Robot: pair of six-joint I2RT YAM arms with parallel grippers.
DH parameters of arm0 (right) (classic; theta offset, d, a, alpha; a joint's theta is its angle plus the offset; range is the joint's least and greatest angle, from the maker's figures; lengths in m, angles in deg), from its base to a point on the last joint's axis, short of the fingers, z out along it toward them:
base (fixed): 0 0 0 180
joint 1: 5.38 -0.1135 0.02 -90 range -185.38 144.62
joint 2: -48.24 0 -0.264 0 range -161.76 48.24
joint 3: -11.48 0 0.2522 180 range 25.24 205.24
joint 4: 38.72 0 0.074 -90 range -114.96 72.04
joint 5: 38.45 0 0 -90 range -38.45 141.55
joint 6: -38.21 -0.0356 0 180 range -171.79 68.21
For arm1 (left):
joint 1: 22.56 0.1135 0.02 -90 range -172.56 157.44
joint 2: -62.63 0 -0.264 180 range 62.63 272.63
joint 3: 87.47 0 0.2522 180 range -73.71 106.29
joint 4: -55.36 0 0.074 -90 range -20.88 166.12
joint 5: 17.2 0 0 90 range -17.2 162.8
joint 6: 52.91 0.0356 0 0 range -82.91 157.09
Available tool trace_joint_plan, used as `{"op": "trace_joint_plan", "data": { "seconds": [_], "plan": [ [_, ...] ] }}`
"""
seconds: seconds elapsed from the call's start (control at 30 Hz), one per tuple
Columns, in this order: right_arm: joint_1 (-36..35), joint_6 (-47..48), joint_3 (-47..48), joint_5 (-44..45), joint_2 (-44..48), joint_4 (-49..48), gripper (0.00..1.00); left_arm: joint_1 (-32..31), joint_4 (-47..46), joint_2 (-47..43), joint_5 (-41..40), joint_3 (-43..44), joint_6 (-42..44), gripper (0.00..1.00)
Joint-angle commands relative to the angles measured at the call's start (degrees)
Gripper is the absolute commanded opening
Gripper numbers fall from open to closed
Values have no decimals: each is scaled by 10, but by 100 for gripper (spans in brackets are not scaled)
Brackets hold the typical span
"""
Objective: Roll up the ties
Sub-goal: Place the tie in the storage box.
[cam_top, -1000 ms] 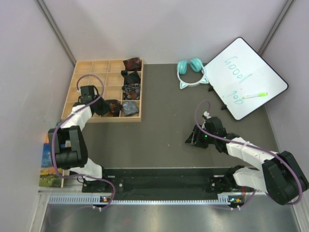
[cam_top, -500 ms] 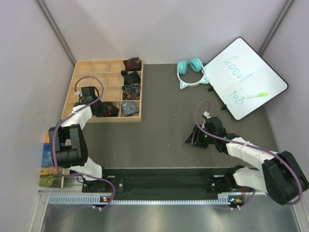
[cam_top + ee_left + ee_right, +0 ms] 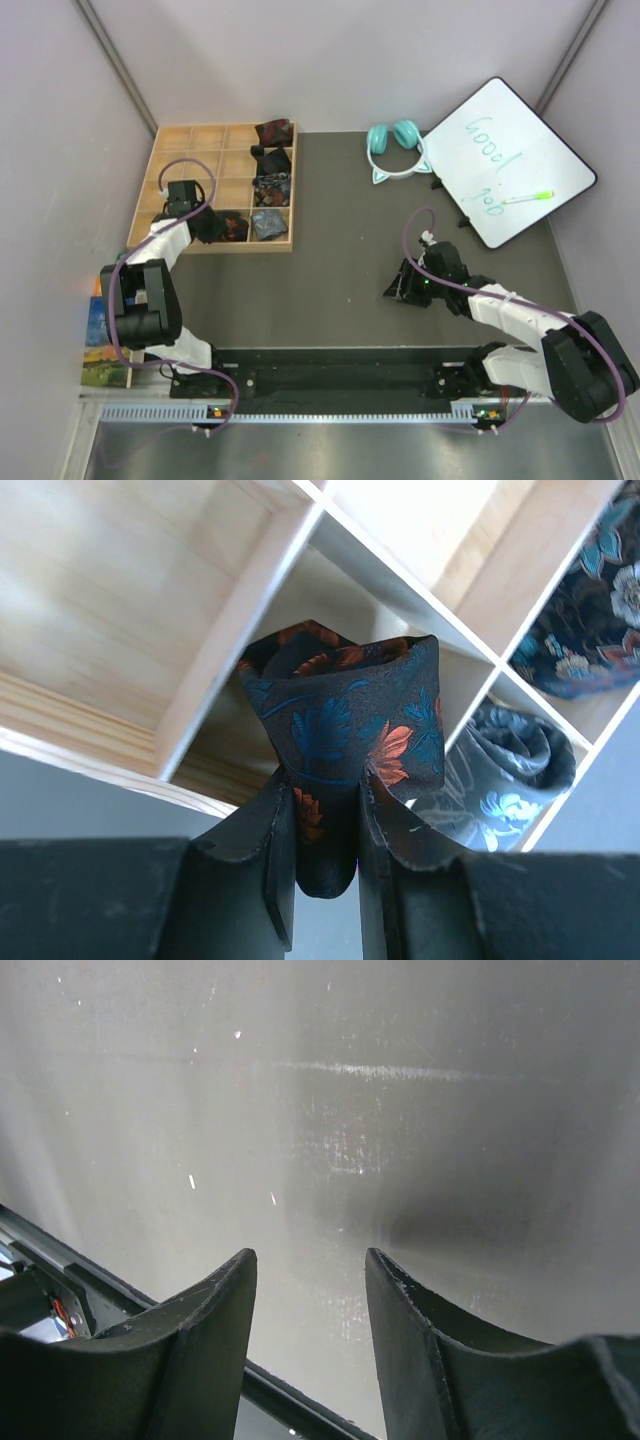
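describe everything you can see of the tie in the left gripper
The tie is a soft fabric roll, black with orange-red and teal-blue leaf blotches, its coiled top showing. The left gripper is shut on its lower part, pinching it from both sides. It stands upright at a near-row compartment of the wooden tray, next to the one holding a grey-blue roll. Whether it touches the compartment floor cannot be told.

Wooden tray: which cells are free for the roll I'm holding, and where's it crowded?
Free: the tray's cells left of its right column, top row down. Crowded: that right column, all four cells holding rolled ties. The left gripper grips the orange-blotched roll beside the grey-blue roll.
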Motion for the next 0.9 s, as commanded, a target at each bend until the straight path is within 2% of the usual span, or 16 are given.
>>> {"op": "trace_joint_plan", "data": {
  "seconds": [0.0,0.17,0.2,0.23,0.3,0.33,0.47,0.57,0.7,0.87],
  "plan": [
    [6,11,3,-3,0,-25,49,1,-18,-1,56,-8,15,8],
    [6,11,3,-3,1,-25,49,1,9,-10,49,-1,16,16],
    [6,12,2,-3,1,-25,49,1,15,-17,43,-1,16,24],
    [6,11,2,-3,1,-25,49,2,22,-22,39,-1,14,38],
    [6,12,3,-3,2,-25,48,1,29,-44,34,-1,14,49],
    [6,12,1,-3,2,-25,49,2,36,-51,35,0,15,61],
    [6,11,1,-3,2,-26,49,1,61,-94,46,11,15,80],
    [6,11,2,-3,3,-26,49,1,87,-132,49,18,18,91],
    [6,11,0,-3,4,-26,49,1,111,-184,59,9,26,99],
    [6,11,2,-3,3,-27,49,1,146,-242,75,-19,44,99]
  ]
}}
